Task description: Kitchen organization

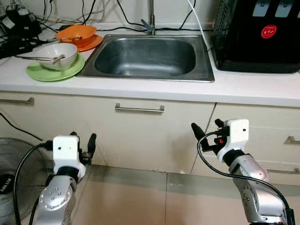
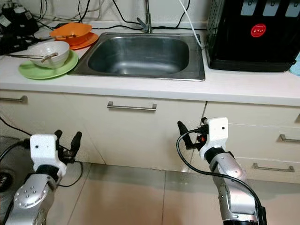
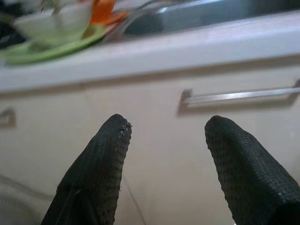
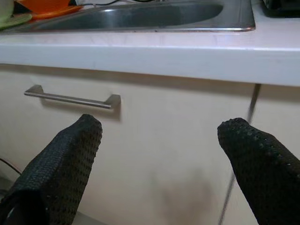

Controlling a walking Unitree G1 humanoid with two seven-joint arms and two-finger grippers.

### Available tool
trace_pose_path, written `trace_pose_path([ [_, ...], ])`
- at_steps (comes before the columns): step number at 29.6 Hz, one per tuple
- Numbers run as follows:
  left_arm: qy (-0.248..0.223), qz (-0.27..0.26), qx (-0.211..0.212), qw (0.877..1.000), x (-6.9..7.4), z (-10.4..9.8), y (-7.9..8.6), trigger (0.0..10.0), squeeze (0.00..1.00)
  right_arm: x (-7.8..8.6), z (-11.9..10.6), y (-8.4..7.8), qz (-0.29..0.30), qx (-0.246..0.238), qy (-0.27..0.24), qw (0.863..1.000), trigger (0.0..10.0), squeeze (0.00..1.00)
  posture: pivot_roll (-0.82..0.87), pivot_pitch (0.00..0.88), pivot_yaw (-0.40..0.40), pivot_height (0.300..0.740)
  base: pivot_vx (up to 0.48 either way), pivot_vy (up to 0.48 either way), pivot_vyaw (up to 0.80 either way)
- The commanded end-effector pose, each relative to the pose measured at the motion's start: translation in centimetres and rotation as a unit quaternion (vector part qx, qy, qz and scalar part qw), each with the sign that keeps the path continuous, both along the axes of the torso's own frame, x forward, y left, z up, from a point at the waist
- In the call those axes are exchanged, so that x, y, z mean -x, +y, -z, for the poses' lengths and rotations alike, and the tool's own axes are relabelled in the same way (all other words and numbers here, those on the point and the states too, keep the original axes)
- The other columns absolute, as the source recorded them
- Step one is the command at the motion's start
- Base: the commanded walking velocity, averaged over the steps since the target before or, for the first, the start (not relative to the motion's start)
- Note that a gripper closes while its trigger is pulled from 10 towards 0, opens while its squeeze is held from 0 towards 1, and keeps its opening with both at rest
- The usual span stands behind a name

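Observation:
On the white counter left of the steel sink [image 1: 147, 77] a white bowl [image 1: 58, 55] with chopsticks across it rests on a green plate [image 1: 47, 72]. Behind it an orange bowl [image 1: 76, 33] sits on an orange plate [image 1: 89, 43]. Both grippers are held out level in front of the counter, at about the height of its top. My left gripper [image 1: 83, 143] is open and empty; its fingers [image 3: 101, 161] point at the drawer face. My right gripper [image 1: 207, 127] is open and empty too, in front of the sink's right corner, fingers [image 4: 70, 154] spread.
A black appliance [image 1: 258, 33] with a red button stands at the counter's right. Cables trail along the back wall. Bar handles [image 1: 139, 108] line the cabinet drawers. A floor fan [image 1: 11, 173] stands low on the left. The floor is tiled.

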State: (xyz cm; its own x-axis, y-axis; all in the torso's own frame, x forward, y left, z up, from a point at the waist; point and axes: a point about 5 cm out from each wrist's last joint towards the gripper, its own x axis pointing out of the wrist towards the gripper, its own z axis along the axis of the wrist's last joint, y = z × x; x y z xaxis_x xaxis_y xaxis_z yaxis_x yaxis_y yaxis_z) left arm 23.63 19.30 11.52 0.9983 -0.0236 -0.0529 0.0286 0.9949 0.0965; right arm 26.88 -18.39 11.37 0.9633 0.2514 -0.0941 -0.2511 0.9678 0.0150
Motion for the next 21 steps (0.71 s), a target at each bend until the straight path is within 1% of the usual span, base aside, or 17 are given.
trace_pose_path([
  [1, 0.011, 0.015, -0.004, 1.000, -0.2, 0.2, -0.5, 10.0, 0.00, -0.1, -0.4, -0.5, 0.019, 0.009, -0.013, 1.000, 10.0, 0.00, -0.06, 0.000, 0.149, 0.740, 0.000, 0.000, 0.00],
  [3, 0.016, 0.018, 0.003, 1.000, -0.5, 0.3, -1.2, 10.0, 0.00, -0.5, -0.4, -0.9, 0.039, 0.024, -0.017, 0.999, 10.0, 0.00, -0.07, 0.000, 0.143, 0.740, 0.000, 0.000, 0.00],
  [4, 0.021, 0.016, 0.012, 1.000, -0.6, 0.4, -1.4, 10.0, 0.00, -0.7, -0.5, -0.9, 0.043, 0.020, -0.018, 0.999, 10.0, 0.00, -0.07, 0.000, 0.139, 0.740, 0.000, 0.000, 0.00],
  [6, 0.025, 0.022, 0.024, 0.999, -0.5, 0.5, -2.3, 10.0, 0.00, -1.5, -1.1, -0.4, 0.058, 0.011, -0.025, 0.998, 10.0, 0.00, -0.08, 0.000, 0.087, 0.740, 0.000, 0.000, 0.00],
  [7, 0.025, 0.022, 0.024, 0.999, -0.5, 0.5, -2.3, 10.0, 0.00, -1.5, -1.1, -0.4, 0.058, 0.011, -0.025, 0.998, 10.0, 0.00, -0.08, 0.000, 0.087, 0.740, 0.000, 0.000, 0.00],
  [8, 0.024, 0.026, 0.025, 0.999, -0.6, 0.6, -2.6, 10.0, 0.00, -1.7, -1.1, -0.3, 0.059, 0.019, -0.028, 0.998, 10.0, 0.00, -0.08, 0.000, 0.079, 0.740, 0.000, 0.000, 0.00],
  [9, 0.025, 0.024, 0.029, 0.999, -0.8, 1.1, -2.8, 10.0, 0.00, -2.3, -1.4, 0.5, 0.044, 0.040, -0.037, 0.998, 10.0, 0.00, -0.09, 0.000, 0.050, 0.740, 0.000, 0.000, 0.00],
  [10, 0.024, 0.012, 0.038, 0.999, -1.0, 1.3, -2.7, 10.0, 0.00, -2.5, -1.6, 1.2, 0.014, 0.023, -0.034, 0.999, 10.0, 0.00, -0.09, 0.000, 0.049, 0.740, 0.000, 0.000, 0.00],
  [11, 0.024, 0.012, 0.038, 0.999, -1.0, 1.3, -2.7, 10.0, 0.00, -2.5, -1.6, 1.2, 0.014, 0.023, -0.034, 0.999, 10.0, 0.00, -0.09, 0.000, 0.049, 0.740, 0.000, 0.000, 0.00],
  [13, 0.016, -0.003, 0.048, 0.999, -1.4, 1.0, -2.7, 10.0, 0.00, -2.6, -2.0, 2.1, -0.018, -0.004, -0.036, 0.999, 10.0, 0.00, -0.10, 0.000, 0.037, 0.740, 0.000, 0.000, 0.00],
  [15, 0.008, -0.004, 0.043, 0.999, -1.8, 0.7, -2.8, 10.0, 0.00, -3.0, -2.1, 2.4, -0.013, -0.012, -0.038, 0.999, 10.0, 0.00, -0.10, 0.000, 0.027, 0.740, 0.000, 0.000, 0.00],
  [16, -0.002, -0.009, 0.038, 0.999, -2.2, 0.4, -2.9, 10.0, 0.00, -3.4, -2.0, 2.5, -0.005, -0.001, -0.035, 0.999, 10.0, 0.00, -0.10, 0.000, 0.023, 0.740, 0.000, 0.000, 0.00],
  [17, -0.002, -0.009, 0.038, 0.999, -2.2, 0.4, -2.9, 10.0, 0.00, -3.4, -2.0, 2.5, -0.005, -0.001, -0.035, 0.999, 10.0, 0.00, -0.10, 0.000, 0.023, 0.740, 0.000, 0.000, 0.00],
  [18, -0.008, -0.020, 0.046, 0.999, -2.6, 0.2, -2.9, 10.0, 0.00, -3.5, -2.2, 2.8, -0.008, 0.020, -0.041, 0.999, 10.0, 0.00, -0.12, 0.000, 0.033, 0.740, 0.000, 0.000, 0.00],
  [20, -0.015, -0.030, 0.049, 0.998, -2.9, 0.2, -2.7, 10.0, 0.00, -3.6, -2.3, 2.7, 0.007, 0.039, -0.050, 0.998, 10.0, 0.00, -0.12, 0.000, 0.038, 0.740, 0.000, 0.000, 0.00],
  [21, -0.013, -0.027, 0.051, 0.998, -3.0, 0.3, -2.8, 10.0, 0.00, -3.5, -2.2, 2.6, 0.007, 0.030, -0.048, 0.998, 10.0, 0.00, -0.13, 0.000, 0.044, 0.740, 0.000, 0.000, 0.00],
])
